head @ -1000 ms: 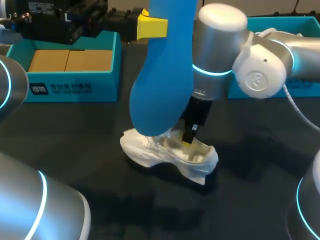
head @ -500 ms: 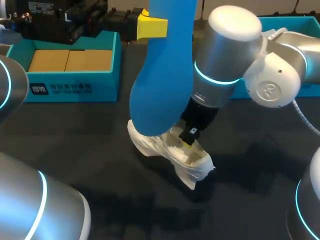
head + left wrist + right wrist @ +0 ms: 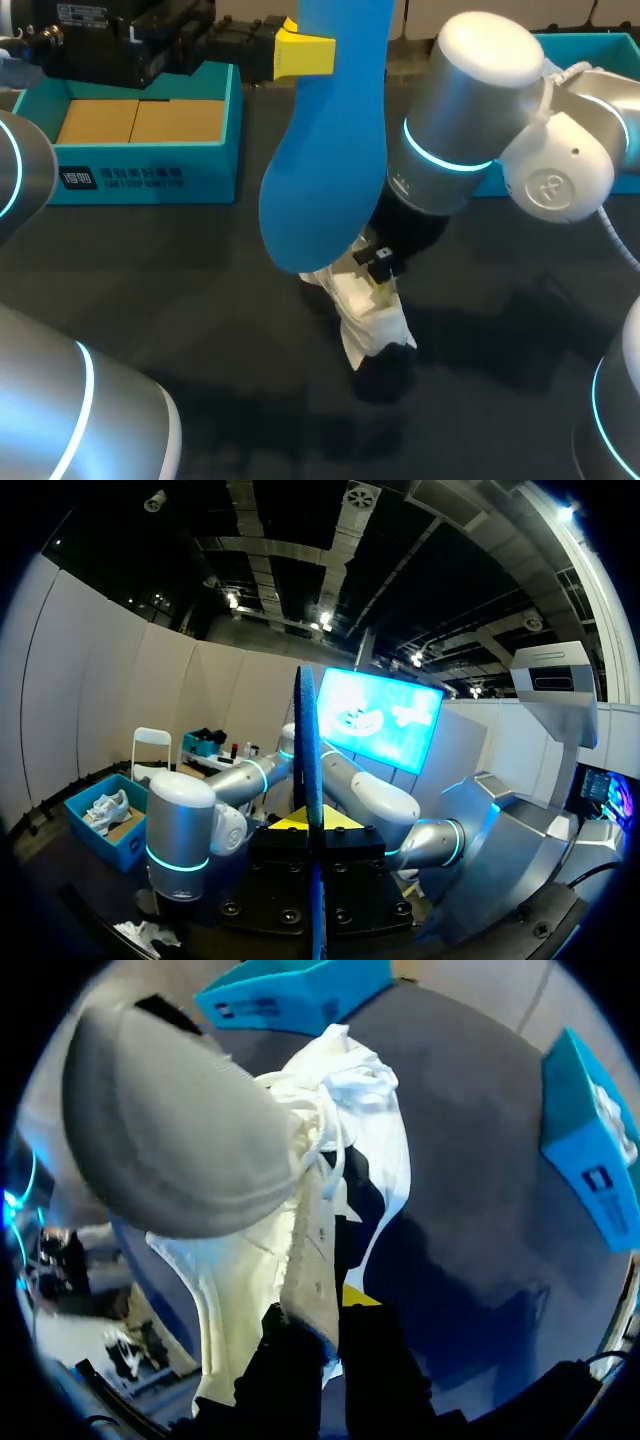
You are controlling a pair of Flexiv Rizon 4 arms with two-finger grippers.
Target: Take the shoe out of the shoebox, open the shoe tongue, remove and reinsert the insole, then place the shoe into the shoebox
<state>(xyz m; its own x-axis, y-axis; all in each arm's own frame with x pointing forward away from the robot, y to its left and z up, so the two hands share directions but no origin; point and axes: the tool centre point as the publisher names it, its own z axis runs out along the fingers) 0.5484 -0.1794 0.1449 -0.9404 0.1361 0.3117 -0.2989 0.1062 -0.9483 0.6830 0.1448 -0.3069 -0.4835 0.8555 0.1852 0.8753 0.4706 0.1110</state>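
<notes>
A white shoe (image 3: 368,318) hangs tilted over the dark table, its heel end toward the front. My right gripper (image 3: 379,272) is shut on the wall of its opening. In the right wrist view the fingers (image 3: 300,1360) pinch the shoe's (image 3: 365,1150) cream side panel, with one yellow tip showing. My left gripper (image 3: 303,50) is shut on the narrow middle of a big blue insole (image 3: 330,150). That insole hangs upright just above and beside the shoe, hiding its toe. In the left wrist view the insole (image 3: 306,740) shows edge-on between the fingers. Its underside (image 3: 170,1130) looks grey.
A teal shoebox (image 3: 150,150) with a cardboard floor stands at the back left. A second teal box (image 3: 600,45) stands at the back right behind my right arm, and a white shoe lies in it (image 3: 590,1150). Dark table surface (image 3: 180,290) lies left of the shoe.
My right arm has swung and tipped the shoe, turning it from lying crosswise to pointing at the front, and lifted it a little. The insole in the left gripper has stayed put.
</notes>
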